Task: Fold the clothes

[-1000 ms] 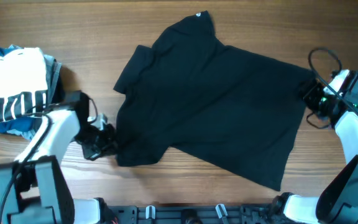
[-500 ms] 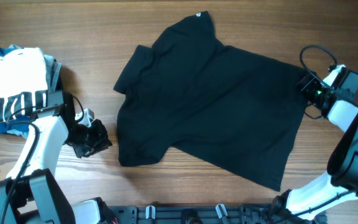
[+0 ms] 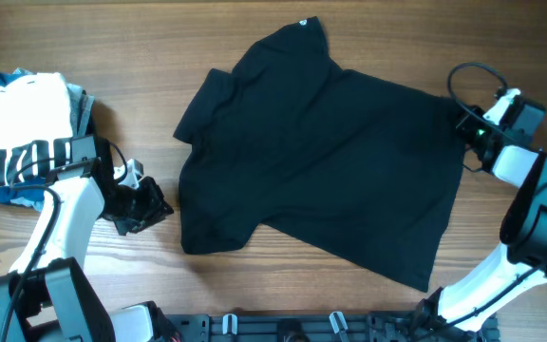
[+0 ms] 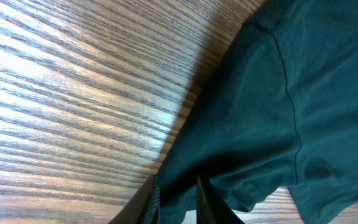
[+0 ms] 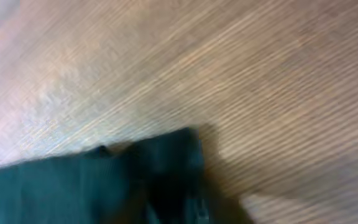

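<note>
The clothes, a black T-shirt (image 3: 321,161), lie spread flat on the wooden table, with the white neck tag (image 3: 303,23) at the far edge. My left gripper (image 3: 162,206) sits low on the table beside the shirt's lower left sleeve. In the left wrist view its fingers (image 4: 148,200) stand a narrow gap apart, with the shirt's edge (image 4: 278,106) showing in the gap. My right gripper (image 3: 463,125) is at the shirt's right corner. The right wrist view is blurred: the dark corner (image 5: 104,180) reaches down to the jaws, and how they stand is unclear.
A pile with a white black-striped garment (image 3: 22,138) and a blue garment (image 3: 36,195) lies at the left edge, just behind my left arm. A black cable (image 3: 468,81) loops above my right wrist. Bare wood (image 3: 112,57) surrounds the shirt.
My left gripper shifted a little toward the far edge beside the shirt's lower left corner and its jaws parted slightly. My right gripper moved down onto the shirt's right corner.
</note>
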### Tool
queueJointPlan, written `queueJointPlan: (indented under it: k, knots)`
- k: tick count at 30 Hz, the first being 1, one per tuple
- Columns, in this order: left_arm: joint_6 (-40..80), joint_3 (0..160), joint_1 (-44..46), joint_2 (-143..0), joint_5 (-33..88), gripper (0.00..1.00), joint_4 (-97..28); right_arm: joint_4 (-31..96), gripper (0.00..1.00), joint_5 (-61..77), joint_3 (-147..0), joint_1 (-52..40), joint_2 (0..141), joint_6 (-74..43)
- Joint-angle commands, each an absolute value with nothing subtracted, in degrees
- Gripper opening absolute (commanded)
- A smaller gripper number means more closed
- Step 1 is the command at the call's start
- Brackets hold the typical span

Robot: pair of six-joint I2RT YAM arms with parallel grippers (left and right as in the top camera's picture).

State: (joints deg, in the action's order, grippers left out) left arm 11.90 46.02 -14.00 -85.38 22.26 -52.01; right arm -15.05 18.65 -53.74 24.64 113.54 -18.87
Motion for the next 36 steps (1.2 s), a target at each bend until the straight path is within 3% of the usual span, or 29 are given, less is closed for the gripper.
queueJointPlan:
  k: [1, 4, 10, 12, 13, 15, 22, 25, 29, 32, 33, 34, 36]
  knots:
    - [12.3, 46.5, -14.3, -84.3, 25.0, 0.2, -51.9, -20.7, 0.04, 13.1, -53.2, 24.4, 115.1, -28.9]
    - [12.5, 46.5, -14.3, -84.3, 26.0, 0.2, -51.4, -31.4, 0.04, 11.6, -56.9, 25.2, 115.1, -31.0]
    - [12.5, 46.5, -14.3, -84.3, 26.2, 0.2, -49.6, -22.0, 0.04, 11.9, -69.5, 26.3, 115.1, -25.0]
    - [12.4, 46.5, -14.3, -84.3, 26.2, 0.2, -49.5, -11.6, 0.3, 14.0, -72.0, 26.4, 115.0, -18.9]
    - [12.4, 46.5, -14.3, -84.3, 26.2, 0.21, -49.6, -6.6, 0.38, 14.0, -72.0, 26.4, 115.0, -17.5]
    - [12.4, 46.5, -14.3, -84.3, 26.2, 0.23, -49.9, 1.5, 0.67, 13.9, -71.9, 26.4, 115.1, -15.1]
    - [12.4, 46.5, -14.3, -84.3, 26.2, 0.25, -50.2, 10.4, 0.78, 13.5, -71.6, 26.7, 118.0, -10.4]
    - [12.4, 46.5, -14.3, -84.3, 26.2, 0.25, -50.3, 10.8, 0.73, 15.2, -71.6, 26.7, 121.1, -10.5]
    - [12.4, 46.5, -14.3, -84.3, 26.2, 0.26, -50.4, 11.5, 0.5, 23.1, -71.6, 26.7, 124.4, -10.4]
    - [12.4, 46.5, -14.3, -84.3, 26.2, 0.26, -50.4, 12.1, 0.4, 27.0, -71.6, 26.6, 124.6, -8.3]
    - [12.4, 46.5, -14.3, -84.3, 26.2, 0.26, -50.4, 13.2, 0.34, 26.7, -71.6, 26.6, 124.6, -9.3]
    - [12.4, 46.5, -14.3, -84.3, 26.2, 0.26, -50.4, 14.5, 0.17, 25.5, -71.6, 26.8, 124.3, -10.7]
    - [12.4, 46.5, -14.3, -84.3, 26.2, 0.27, -50.4, 14.2, 0.04, 22.5, -71.6, 27.3, 123.5, -14.6]
